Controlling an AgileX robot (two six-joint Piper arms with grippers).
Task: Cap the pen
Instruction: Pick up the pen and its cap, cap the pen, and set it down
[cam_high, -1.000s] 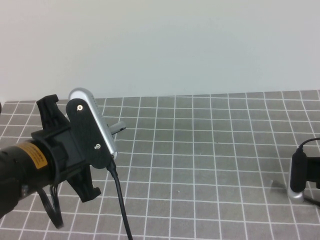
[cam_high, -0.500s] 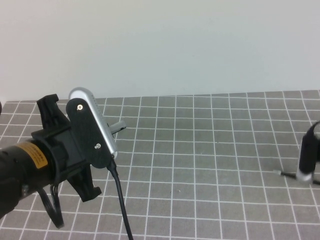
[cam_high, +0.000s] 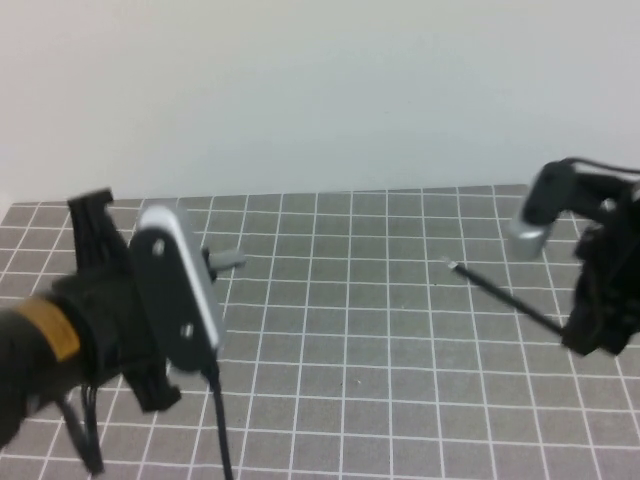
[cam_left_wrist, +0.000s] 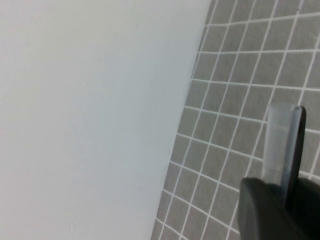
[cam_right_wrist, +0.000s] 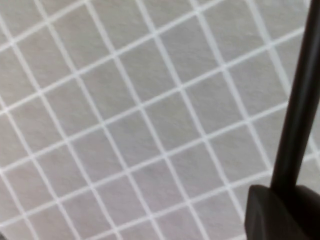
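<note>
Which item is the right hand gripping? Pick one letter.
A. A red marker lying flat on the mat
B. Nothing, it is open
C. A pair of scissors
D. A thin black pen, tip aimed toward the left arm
D: the right hand, raised at the right side of the gridded mat, is shut on a black pen whose tip points toward the left hand, raised at the left and shut on the grey cap.

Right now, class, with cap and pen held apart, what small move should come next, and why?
Probably ease the right gripper toward the left gripper, lining the pen tip up with the cap. The right gripper grips the pen with its tip pointing left; the cap juts rightward from the left gripper, and a wide gap separates them.
</note>
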